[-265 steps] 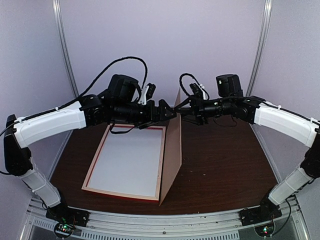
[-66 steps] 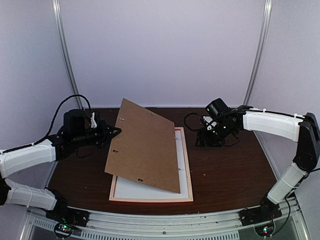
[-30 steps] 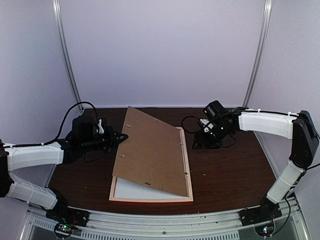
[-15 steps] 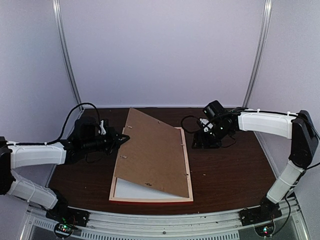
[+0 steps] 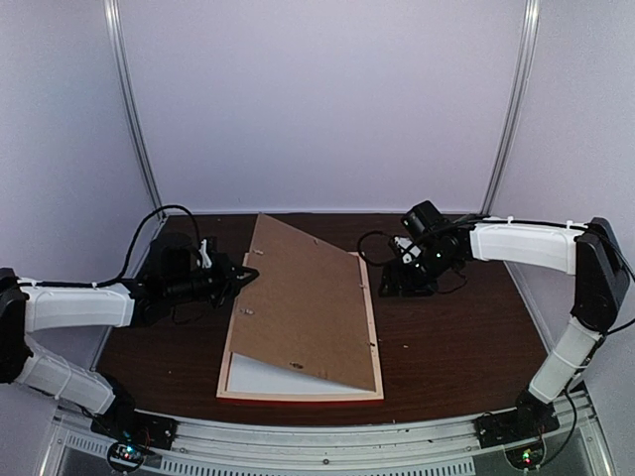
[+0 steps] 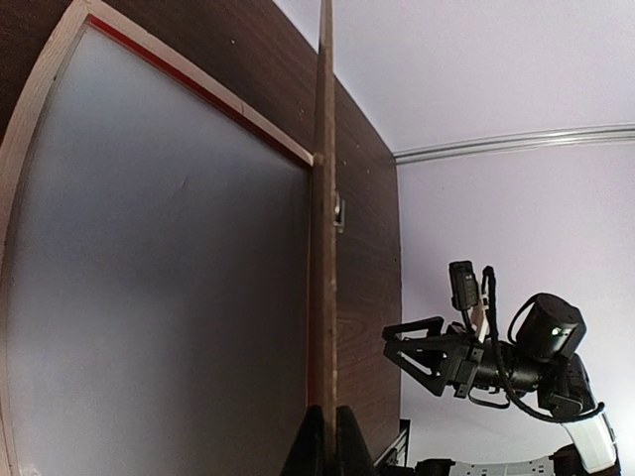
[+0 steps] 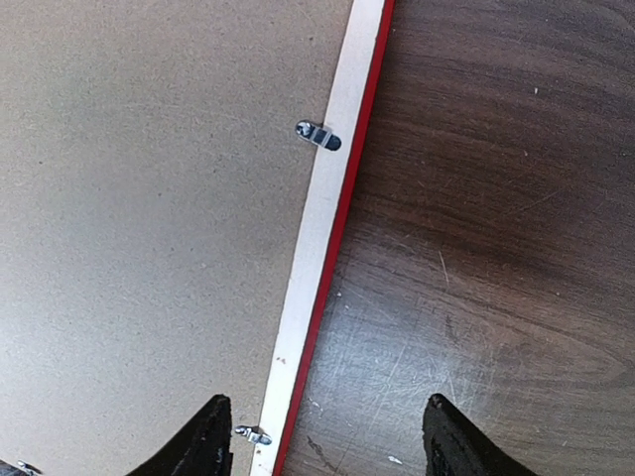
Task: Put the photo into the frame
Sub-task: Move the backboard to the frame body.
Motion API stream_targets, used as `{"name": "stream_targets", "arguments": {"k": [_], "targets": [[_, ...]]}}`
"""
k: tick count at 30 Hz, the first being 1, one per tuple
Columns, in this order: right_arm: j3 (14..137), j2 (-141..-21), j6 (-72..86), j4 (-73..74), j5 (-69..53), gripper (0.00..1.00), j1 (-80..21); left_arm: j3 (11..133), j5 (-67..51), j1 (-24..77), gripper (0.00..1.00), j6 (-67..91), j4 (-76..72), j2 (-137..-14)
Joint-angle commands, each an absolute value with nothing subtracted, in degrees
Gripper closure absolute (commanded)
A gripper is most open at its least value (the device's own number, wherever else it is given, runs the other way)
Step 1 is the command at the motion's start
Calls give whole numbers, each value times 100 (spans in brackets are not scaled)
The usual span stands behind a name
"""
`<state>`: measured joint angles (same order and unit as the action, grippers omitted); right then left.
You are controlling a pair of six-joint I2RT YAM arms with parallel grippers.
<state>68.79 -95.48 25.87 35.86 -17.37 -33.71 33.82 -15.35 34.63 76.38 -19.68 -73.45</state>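
Note:
The frame (image 5: pixel 298 396) lies back-up on the table, showing red outer edges and pale wood rails (image 7: pixel 327 198). A brown backing board (image 5: pixel 298 307) slants over it, its right edge down along the right rail and its left edge raised. My left gripper (image 5: pixel 248 273) is shut on that raised edge (image 6: pixel 324 248), fingertips (image 6: pixel 316 441) pinching it. A pale grey-white sheet (image 6: pixel 159 278) fills the frame under the board. The photo's printed face is out of view. My right gripper (image 7: pixel 327 421) hangs open above the frame's right rail, nothing held.
Small metal turn clips (image 7: pixel 317 134) sit on the right rail beside the board (image 7: pixel 149 198). Dark wood table (image 5: pixel 446 337) shows to the right of the frame. The right arm (image 5: pixel 521 243) reaches in from the right.
The left gripper has moved left and down with the board's edge, so the board leans lower over the frame. The right arm has moved down and to the right.

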Motion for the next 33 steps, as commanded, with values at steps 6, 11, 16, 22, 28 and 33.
{"name": "stream_targets", "arguments": {"k": [6, 11, 16, 22, 28, 33], "targets": [[6709, -9569, 2548, 3393, -1970, 35, -3343, 3415, -1750, 3524, 100, 7440, -2514, -7370], [6679, -9565, 2533, 3402, -1986, 35, -3348, 3551, -1756, 3524, 100, 7255, -2263, -7353], [6671, -9571, 2518, 3401, -2005, 35, -3351, 3608, -1757, 3524, 100, 7159, -2214, -7391], [6653, -9597, 2521, 3397, -2017, 35, -3357, 3688, -1767, 3524, 100, 7102, -2200, -7471], [6583, -9568, 2508, 3282, -2148, 35, -3375, 3595, -1785, 3524, 100, 7134, -2206, -7506], [6475, -9515, 2334, 3158, -2408, 34, -3557, 3534, -1792, 3524, 100, 7163, -2186, -7532]]}}
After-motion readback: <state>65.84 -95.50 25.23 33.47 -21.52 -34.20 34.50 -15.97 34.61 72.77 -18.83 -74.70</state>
